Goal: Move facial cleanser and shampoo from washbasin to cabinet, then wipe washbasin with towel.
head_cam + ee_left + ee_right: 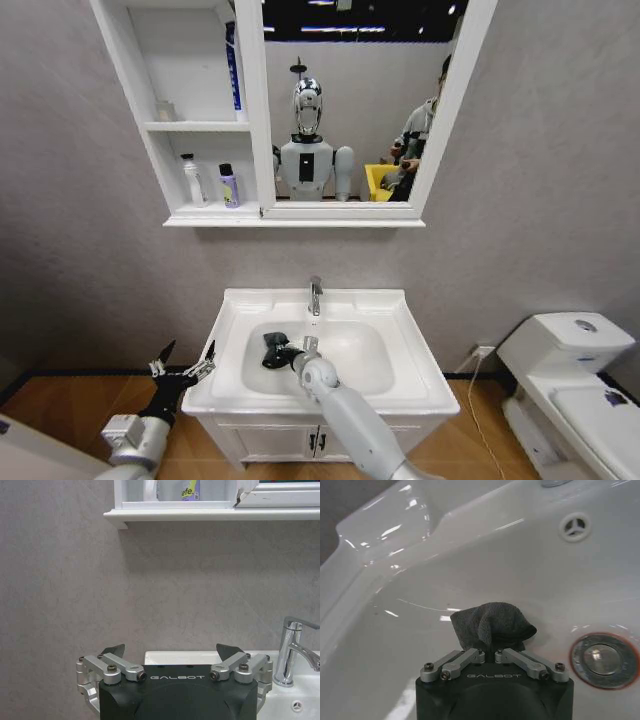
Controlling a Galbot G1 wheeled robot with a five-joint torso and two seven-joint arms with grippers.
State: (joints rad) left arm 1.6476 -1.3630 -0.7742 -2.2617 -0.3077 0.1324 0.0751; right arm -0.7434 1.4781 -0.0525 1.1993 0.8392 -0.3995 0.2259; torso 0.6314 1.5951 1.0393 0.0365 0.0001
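The small black soft towel (492,624) is seen bunched inside the oval bowl of the white rectangular ceramic washbasin (400,385), resting on the bowl's wet surface on the robot's-left side of the bowl. It is clenched between the fingers of the right gripper (491,652), whose jaws are drawn nearly together on the cloth. In the head view the same towel (274,351) is found at the tip of the right gripper (287,353), whose grey arm reaches into the bowl from the washbasin's front edge. The red-ringed drain (603,660) is located just beside the towel, apart from it, and a small round overflow opening (576,526) is set higher on the bowl wall. The chrome tap (316,295) stands at the middle of the washbasin's back rim.

The left gripper (184,369) is held in the air off the washbasin's left front corner, with nothing in it and its fingers (115,653) spread wide.

Above the washbasin, the tall white cabinet (196,127) of stacked shelves is fixed to the wall, joined to a white-framed mirror (350,100). On its lowest shelf a white bottle (193,181) and a lilac bottle with a black cap (229,186) are stood side by side. A white toilet (570,385) is placed well to the right of the washbasin.
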